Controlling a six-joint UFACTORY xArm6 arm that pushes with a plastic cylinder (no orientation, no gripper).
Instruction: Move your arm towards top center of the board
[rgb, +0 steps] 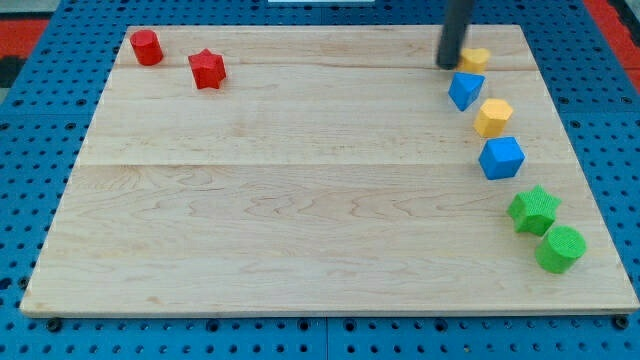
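Observation:
My tip (448, 64) rests on the wooden board (300, 180) near its top right, at the end of the dark rod. It sits just left of a small yellow block (476, 58) and just above-left of a blue block (465, 90). Below these run a yellow hexagon block (492, 117), a blue cube (501, 158), a green star (533, 209) and a green cylinder (560, 248) down the right side. A red cylinder (147, 47) and a red star (207, 69) lie at the top left.
The board lies on a blue perforated table (30, 180). A red area (30, 25) shows at the view's top left corner.

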